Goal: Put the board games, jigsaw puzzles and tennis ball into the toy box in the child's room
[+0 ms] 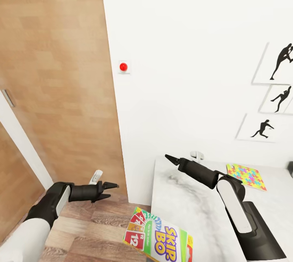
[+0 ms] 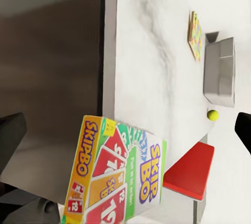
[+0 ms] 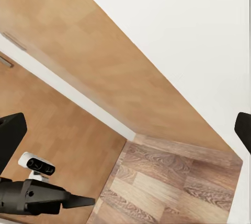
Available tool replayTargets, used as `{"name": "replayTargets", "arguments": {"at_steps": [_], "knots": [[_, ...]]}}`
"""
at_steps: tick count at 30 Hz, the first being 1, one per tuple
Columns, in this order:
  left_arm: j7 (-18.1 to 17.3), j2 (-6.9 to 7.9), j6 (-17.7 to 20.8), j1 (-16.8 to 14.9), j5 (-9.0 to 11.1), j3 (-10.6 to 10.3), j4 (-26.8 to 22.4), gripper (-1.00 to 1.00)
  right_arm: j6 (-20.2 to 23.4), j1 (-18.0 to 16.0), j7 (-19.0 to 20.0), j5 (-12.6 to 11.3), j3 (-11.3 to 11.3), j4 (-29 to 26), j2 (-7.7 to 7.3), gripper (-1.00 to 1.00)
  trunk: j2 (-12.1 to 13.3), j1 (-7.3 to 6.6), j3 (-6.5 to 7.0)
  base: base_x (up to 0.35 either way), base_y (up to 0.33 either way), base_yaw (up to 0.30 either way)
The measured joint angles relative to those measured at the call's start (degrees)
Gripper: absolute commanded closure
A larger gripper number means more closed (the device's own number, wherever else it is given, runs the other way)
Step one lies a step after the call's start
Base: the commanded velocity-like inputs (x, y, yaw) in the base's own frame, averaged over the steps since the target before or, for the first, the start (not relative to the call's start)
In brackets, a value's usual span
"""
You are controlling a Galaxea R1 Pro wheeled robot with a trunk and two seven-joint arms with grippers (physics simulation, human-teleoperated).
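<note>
From the head view, our left gripper [image 1: 110,190] hangs over the floor with jaws wide open, holding nothing; the board game [image 1: 159,239] printed "SKIP BO" lies below and beside it at the table [image 1: 183,213] edge. Our right gripper [image 1: 170,158] hovers above the table; we cannot tell its opening. A jigsaw puzzle [image 1: 246,175] lies beyond.

In the left wrist view, the box reads "SKIPBO"; it looks light, stiff and smooth, best pinched across its thin edges. The toy box [image 2: 219,72] and tennis ball [image 2: 212,115] sit further off.

In the right wrist view, wide-apart fingertips frame the floor.
</note>
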Motion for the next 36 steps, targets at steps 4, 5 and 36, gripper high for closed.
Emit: {"name": "replayTargets", "arguments": {"at_steps": [4,5,36], "knots": [[-0.23,1.72,1.11,0.00,0.08,0.10,-0.58,-1.00,0.10,0.00,0.16,0.00,-0.12,-0.15,-0.01,-1.00,-1.61,0.88,-0.72,0.000,0.000,0.000],[-0.25,1.94,1.20,0.00,0.09,0.11,-0.62,-1.00,0.12,0.00,0.20,0.00,-0.13,-0.17,-0.01,-1.00,-2.01,1.10,-0.90,0.000,0.000,0.000],[-6.01,3.17,1.52,0.00,0.00,-0.03,-0.79,-1.00,8.13,0.25,16.05,0.02,-7.32,-0.93,-0.05,-1.00,-14.46,7.92,-6.48,-0.058,0.000,0.000]]}}
